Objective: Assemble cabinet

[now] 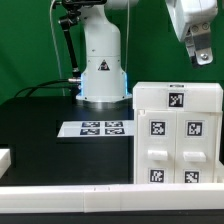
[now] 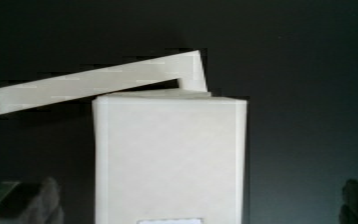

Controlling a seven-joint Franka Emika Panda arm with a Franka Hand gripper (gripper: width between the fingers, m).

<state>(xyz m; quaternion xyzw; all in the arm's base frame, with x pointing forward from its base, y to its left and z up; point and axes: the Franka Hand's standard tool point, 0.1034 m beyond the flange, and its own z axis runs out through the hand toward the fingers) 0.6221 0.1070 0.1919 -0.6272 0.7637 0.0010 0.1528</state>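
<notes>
The cabinet (image 1: 175, 135) is a white box with black-and-white tags, standing on the black table at the exterior view's right. Its tagged front shows closed doors with handles. My gripper (image 1: 202, 57) hangs in the air above the cabinet's upper right corner, clear of it. In the wrist view the cabinet (image 2: 167, 140) fills the middle as a tall white block with a tag at its near end. My gripper (image 2: 194, 205) is open, and its dark fingers (image 2: 34, 200) show blurred and wide apart at either side of the block. It holds nothing.
The marker board (image 1: 97, 128) lies flat on the table in front of the robot base (image 1: 100, 65). A white rail (image 1: 90, 202) runs along the table's front edge, with a white piece (image 1: 5, 157) at the left. A white L-shaped bar (image 2: 105, 85) shows beyond the cabinet.
</notes>
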